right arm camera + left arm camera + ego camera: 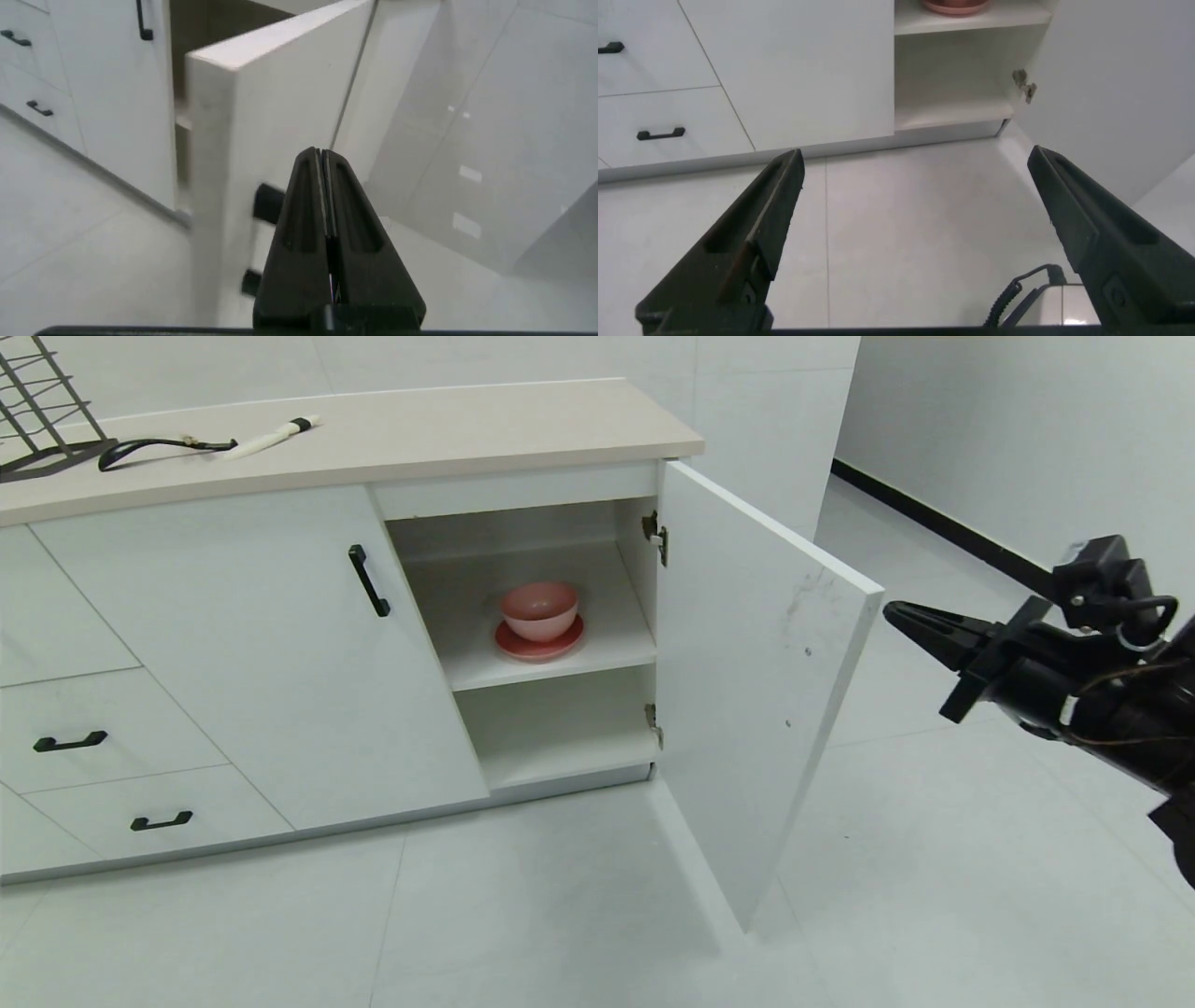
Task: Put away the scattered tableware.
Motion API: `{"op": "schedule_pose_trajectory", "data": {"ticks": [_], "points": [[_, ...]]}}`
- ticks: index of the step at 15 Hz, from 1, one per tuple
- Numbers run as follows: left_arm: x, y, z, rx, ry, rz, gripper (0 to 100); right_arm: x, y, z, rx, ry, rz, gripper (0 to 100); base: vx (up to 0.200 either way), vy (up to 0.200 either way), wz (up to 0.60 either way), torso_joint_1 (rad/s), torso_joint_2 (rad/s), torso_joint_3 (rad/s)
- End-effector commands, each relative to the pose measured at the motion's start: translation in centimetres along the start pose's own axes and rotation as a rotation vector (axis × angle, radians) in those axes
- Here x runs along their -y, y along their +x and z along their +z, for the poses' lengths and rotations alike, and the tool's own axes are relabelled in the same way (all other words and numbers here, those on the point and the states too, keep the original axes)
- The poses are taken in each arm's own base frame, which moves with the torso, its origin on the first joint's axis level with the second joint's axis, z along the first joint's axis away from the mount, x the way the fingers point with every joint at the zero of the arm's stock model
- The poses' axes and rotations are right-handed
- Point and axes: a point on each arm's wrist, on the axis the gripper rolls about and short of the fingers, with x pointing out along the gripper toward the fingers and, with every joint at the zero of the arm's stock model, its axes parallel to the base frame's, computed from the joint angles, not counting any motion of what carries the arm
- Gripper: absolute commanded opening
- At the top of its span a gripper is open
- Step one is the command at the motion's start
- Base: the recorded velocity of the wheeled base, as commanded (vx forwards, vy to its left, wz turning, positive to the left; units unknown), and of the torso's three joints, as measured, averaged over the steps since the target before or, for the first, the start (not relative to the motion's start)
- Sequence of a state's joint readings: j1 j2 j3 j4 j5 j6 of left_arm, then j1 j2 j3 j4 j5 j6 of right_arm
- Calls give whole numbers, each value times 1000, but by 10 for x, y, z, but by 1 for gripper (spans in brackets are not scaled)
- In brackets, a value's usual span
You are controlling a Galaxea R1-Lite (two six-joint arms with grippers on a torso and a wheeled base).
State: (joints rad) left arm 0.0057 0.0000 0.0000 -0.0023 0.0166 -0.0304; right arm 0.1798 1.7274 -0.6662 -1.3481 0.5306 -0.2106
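We are seeing pink bowl [540, 609] sitting on red plate [539, 645], on upper shelf [618, 642] inside cabinet [261, 644]. We are holding right gripper [896, 613] beside cabinet's open door [747, 681], fingers pressed together; left gripper [915, 161] before cabinet, fingers spread.

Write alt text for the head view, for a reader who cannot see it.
A white cabinet stands with one door open, showing a pink bowl on a red plate on the upper shelf. The right gripper, shut, hangs beside the door.
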Motion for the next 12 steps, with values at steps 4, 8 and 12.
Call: {"op": "schedule_pose_trajectory", "data": {"ticks": [4, 8, 12], "points": [[0, 0, 0, 1, 0, 1, 100, 25, 63, -76, -28, 2, 43, 0, 0, 0, 0, 0, 0, 0], [0, 0, 0, 1, 0, 1, 100, 25, 73, -89, -29, 5, 58, 0, 0, 0, 0, 0, 0, 0], [0, 0, 0, 1, -3, 1, 100, 17, 70, -78, -13, -3, 81, 0, 0, 0, 0, 0, 0, 0]]}}
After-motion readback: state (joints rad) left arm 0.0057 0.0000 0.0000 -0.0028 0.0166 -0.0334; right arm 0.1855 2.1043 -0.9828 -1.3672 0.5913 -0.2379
